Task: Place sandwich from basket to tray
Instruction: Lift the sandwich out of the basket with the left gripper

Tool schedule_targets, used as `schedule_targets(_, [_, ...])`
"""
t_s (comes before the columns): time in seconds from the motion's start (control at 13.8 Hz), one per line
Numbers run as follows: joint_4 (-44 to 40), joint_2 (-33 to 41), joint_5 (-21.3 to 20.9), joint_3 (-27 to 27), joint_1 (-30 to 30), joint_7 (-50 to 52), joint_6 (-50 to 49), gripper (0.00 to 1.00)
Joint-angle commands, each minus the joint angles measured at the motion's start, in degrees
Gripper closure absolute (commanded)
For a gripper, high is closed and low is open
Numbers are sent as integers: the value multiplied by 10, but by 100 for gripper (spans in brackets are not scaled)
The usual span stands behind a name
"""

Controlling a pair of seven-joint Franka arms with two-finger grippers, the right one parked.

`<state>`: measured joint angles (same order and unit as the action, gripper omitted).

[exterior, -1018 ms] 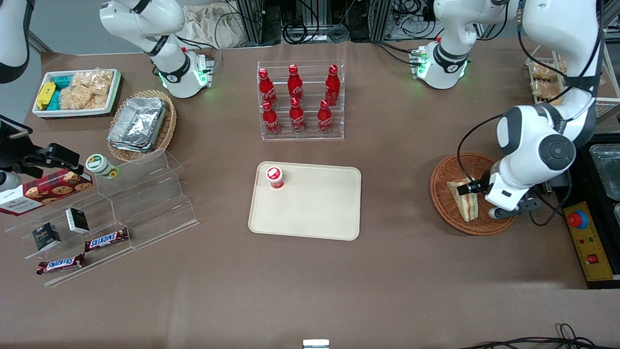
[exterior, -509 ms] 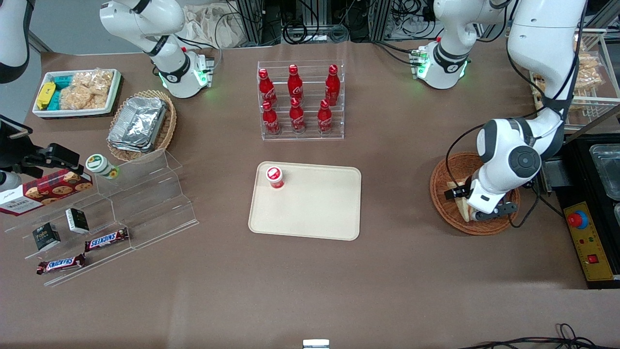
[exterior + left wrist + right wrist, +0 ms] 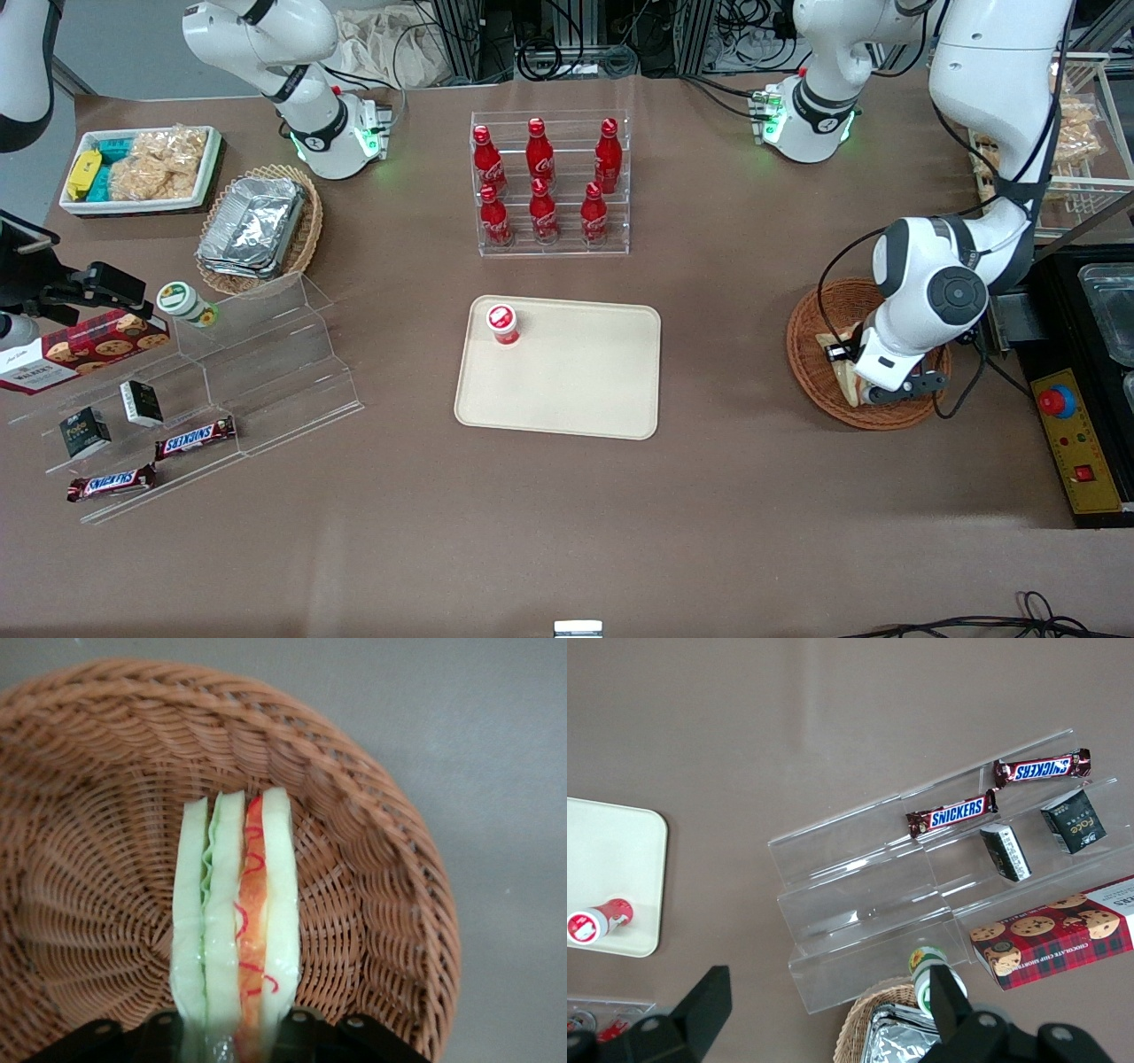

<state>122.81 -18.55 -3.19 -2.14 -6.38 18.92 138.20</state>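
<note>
The sandwich (image 3: 235,921) stands on edge in the reddish-brown wicker basket (image 3: 381,868), its white bread, green and red-orange layers facing the wrist camera. My left gripper (image 3: 232,1032) is down in the basket with its black fingers (image 3: 297,1028) pressed against both outer bread slices, shut on the sandwich. In the front view the gripper (image 3: 852,365) covers most of the sandwich (image 3: 844,385), inside the basket (image 3: 804,354) at the working arm's end of the table. The beige tray (image 3: 576,381) lies mid-table.
A red-capped cup (image 3: 502,323) stands on the tray's corner. A clear rack of red cola bottles (image 3: 549,182) stands farther from the front camera than the tray. A control box with a red button (image 3: 1076,434) lies beside the basket. Clear stepped shelves with snacks (image 3: 204,390) lie toward the parked arm's end.
The left arm moved straight down into the basket and brought the gripper around the sandwich; in the last half second it barely moved. The sandwich stays in the basket.
</note>
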Motion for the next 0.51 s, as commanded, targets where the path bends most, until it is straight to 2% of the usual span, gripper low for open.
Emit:
schedule_targets(0.0, [-35, 68, -23, -1, -6, 9, -91, 79])
schedule_targets(0.22, [-120, 119, -23, 3, -28, 12, -224, 78])
schedule_targets(0.44, [-242, 135, -22, 31, -35, 16, -384, 78])
